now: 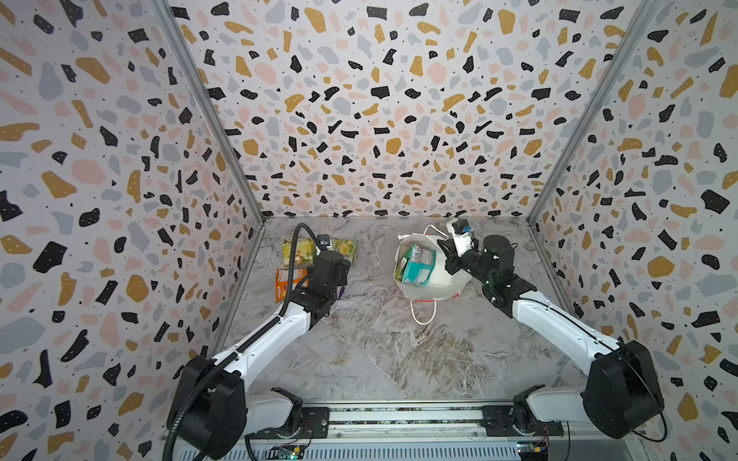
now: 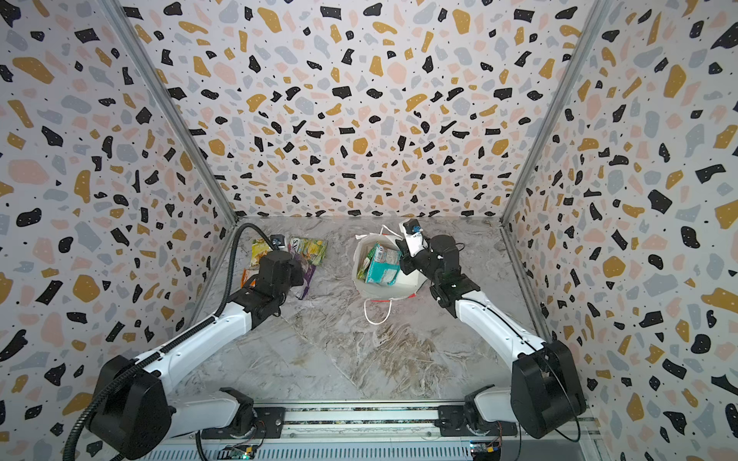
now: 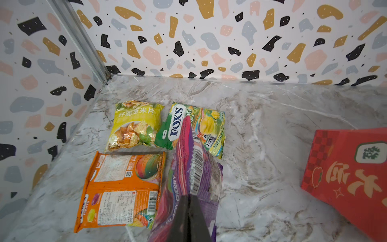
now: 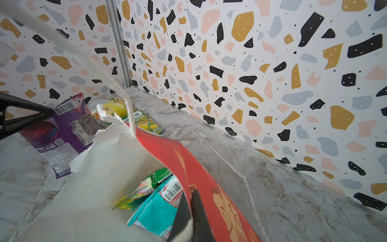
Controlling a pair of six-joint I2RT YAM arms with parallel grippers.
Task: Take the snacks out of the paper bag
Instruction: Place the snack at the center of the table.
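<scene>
1. In both top views the paper bag (image 1: 441,277) stands upright and open near the far edge of the table (image 1: 379,351), towards its right side. A teal packet (image 1: 419,267) and a green packet (image 1: 400,261) are inside it. Near the far left corner lie a yellow packet (image 1: 297,251), a FOX'S packet (image 1: 346,245) and an orange packet (image 1: 285,284). The left arm (image 1: 275,331) hides its own jaws from above; a purple packet (image 2: 306,275) shows just beside its wrist in a top view.
2. In the left wrist view the left jaws are closed tight on the purple packet (image 3: 194,167), which hangs in front of the FOX'S packet (image 3: 209,125). The yellow packet (image 3: 136,123) and the orange packet (image 3: 121,188) lie flat on the table, just beside each other; the paper bag (image 3: 351,174) stands apart.
3. In the right wrist view the right jaws are pinched together on the red wall of the paper bag (image 4: 188,165) at its rim, one finger inside and one outside, keeping the mouth open. The teal packet (image 4: 152,211) and the green packet (image 4: 144,186) lean inside; whether anything lies beneath them cannot be told.
4. Judged from this, the task is past halfway: three packets are out and set down; the purple one is out of the bag but held, not yet laid down; at least the teal and green ones are left to take out.
</scene>
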